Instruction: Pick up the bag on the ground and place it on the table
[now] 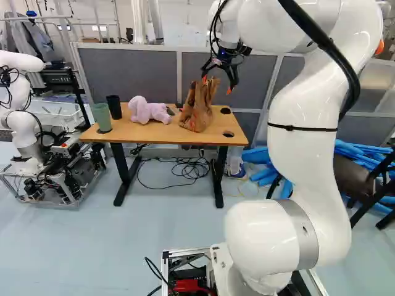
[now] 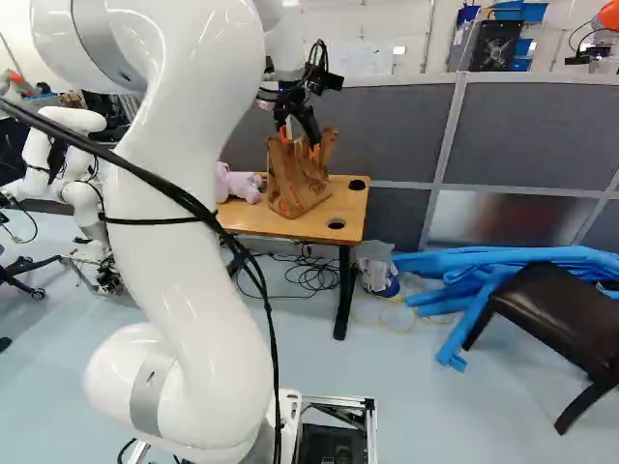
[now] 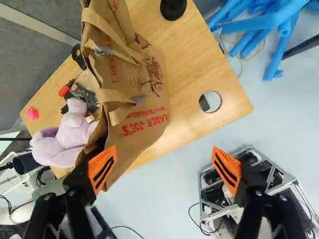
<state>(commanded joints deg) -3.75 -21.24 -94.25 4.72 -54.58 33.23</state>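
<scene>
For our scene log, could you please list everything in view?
Paper bag: one, brown, on the table
Table: one, wooden, ahead
Plush toy: one, lilac, beside the bag
Cups: two, green, black, past the toy
Screwdriver: one, red, by the toy
Cables: several, black, under the table
Tubes: several, blue, on the floor
Chair: one, dark, by the tubes
Partition: one, grey, behind the table
Another robot: one, white, past the cups
Gripper: one, black, open, by the bag
Arm: one, white, carrying the gripper

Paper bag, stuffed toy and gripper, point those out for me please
Paper bag (image 2: 296, 182): right base view, on its side.
Stuffed toy (image 1: 145, 111): left base view, on its body.
Gripper (image 3: 164, 157): wrist view, midway between its fingertips.
</scene>
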